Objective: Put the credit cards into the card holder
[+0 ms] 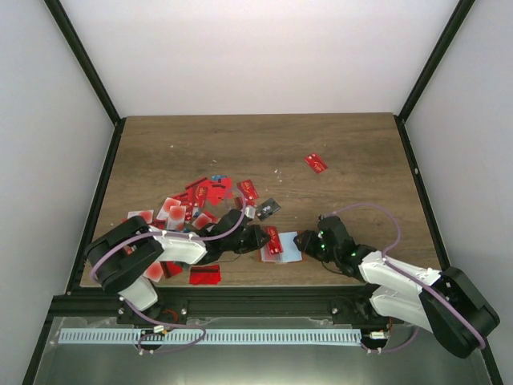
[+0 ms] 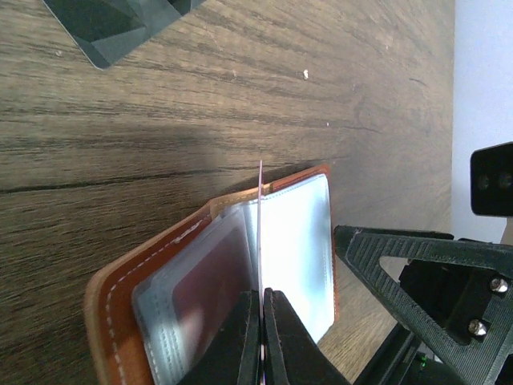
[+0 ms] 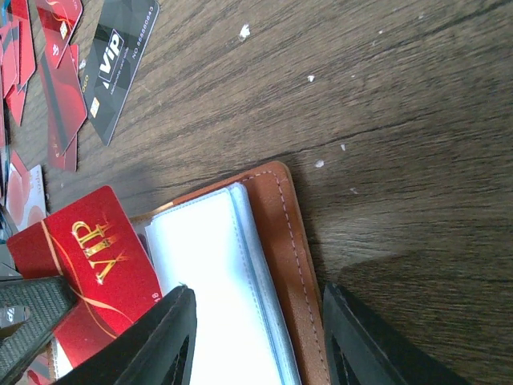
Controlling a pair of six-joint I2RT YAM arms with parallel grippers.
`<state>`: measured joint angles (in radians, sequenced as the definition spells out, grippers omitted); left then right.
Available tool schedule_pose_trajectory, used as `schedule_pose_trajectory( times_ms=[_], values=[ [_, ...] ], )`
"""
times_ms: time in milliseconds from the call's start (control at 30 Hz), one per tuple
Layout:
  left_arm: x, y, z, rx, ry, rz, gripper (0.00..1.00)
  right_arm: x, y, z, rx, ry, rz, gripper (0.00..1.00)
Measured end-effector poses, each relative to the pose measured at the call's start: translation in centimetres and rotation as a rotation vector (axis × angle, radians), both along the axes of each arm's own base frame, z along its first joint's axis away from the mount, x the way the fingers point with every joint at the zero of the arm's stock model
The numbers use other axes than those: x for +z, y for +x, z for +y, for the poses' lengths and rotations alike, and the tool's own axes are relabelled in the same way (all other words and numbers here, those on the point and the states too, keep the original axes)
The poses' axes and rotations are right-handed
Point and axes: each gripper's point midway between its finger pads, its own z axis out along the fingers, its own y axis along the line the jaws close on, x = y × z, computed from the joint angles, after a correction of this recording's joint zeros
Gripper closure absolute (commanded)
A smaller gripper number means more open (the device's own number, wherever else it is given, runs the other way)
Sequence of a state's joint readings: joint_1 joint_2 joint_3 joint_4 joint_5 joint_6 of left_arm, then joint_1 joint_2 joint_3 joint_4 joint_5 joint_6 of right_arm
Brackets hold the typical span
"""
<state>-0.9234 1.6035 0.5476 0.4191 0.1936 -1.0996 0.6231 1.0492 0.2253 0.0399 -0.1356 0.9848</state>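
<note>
Card holder (image 2: 108,301): open flat on table (image 2: 160,120), between both arms.
Left gripper (image 2: 262,317): jaws clamped on red VIP card (image 3: 90,255), edge-on above the holder.
Right gripper (image 3: 256,333): jaws parted, straddling holder's orange rim.

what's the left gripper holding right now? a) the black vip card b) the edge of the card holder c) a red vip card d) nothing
c: the left gripper is shut on a thin card seen edge-on, and the right wrist view shows it is the red vip card, held at the open card holder.
</note>
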Motion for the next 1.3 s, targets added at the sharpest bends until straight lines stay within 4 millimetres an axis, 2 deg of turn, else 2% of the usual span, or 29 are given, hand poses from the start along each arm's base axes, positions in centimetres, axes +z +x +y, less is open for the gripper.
schedule_pose_trajectory(
  times_ms=[167, 467, 767, 1300],
  values=[
    [-0.6, -0.4, -0.5, -0.022, -0.015, 0.023, 0.96, 0.0, 0.0, 0.1, 0.001, 0.002, 0.0, 0.54],
    [0.2, -1.1, -1.6, -0.054, -0.079, 0.052, 0.96, 0.0, 0.1, 0.2, 0.001, 0.01, 0.0, 0.54],
    [-0.8, -2.2, -2.4, -0.098, -0.072, 0.084, 0.96, 0.0, 0.1, 0.5, 0.009, 0.018, 0.001, 0.54],
    [-1.1, -1.5, -3.8, -0.09, -0.071, 0.077, 0.96, 0.0, 0.2, 0.6, 0.014, 0.024, 0.0, 0.54]
  ],
)
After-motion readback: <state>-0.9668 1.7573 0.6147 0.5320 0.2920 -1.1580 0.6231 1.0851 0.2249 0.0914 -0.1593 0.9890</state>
